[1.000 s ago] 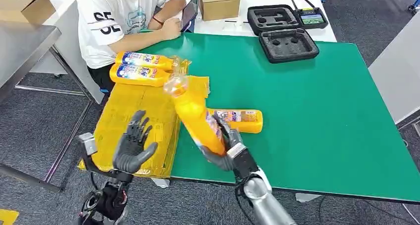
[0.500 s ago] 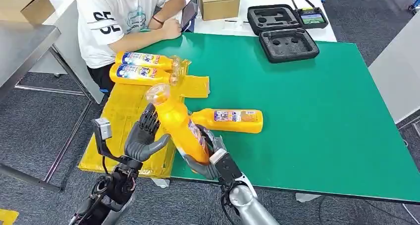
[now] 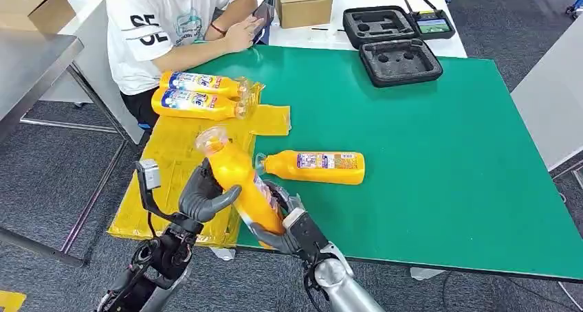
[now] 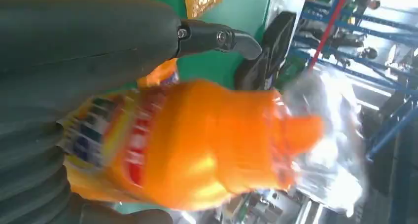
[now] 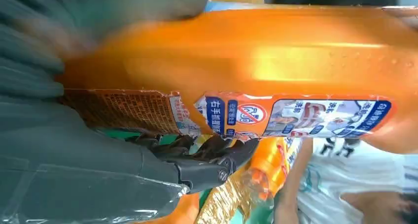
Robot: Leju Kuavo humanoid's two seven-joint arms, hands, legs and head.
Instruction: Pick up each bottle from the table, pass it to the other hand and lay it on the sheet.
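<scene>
Mid-handover: right hand wrapped around the lower body of an orange bottle, tilted with its plastic-wrapped cap up and away from the wrist. Left hand, spread and well apart from the bottle a second ago, now closed in against the bottle's upper body, thumb across the front; from the left wrist view, bottle lying right against the palm, though full closure of the fingers cannot be told. From the right wrist view, label side of the bottle pressed into the right hand. Meaning for the task: transfer nearly made, release by the right probably next, then laying on the yellow sheet just beyond the left hand. Two bottles already on the sheet's far end, near a seated person; one more bottle waiting on the green bench, just past the right hand.
</scene>
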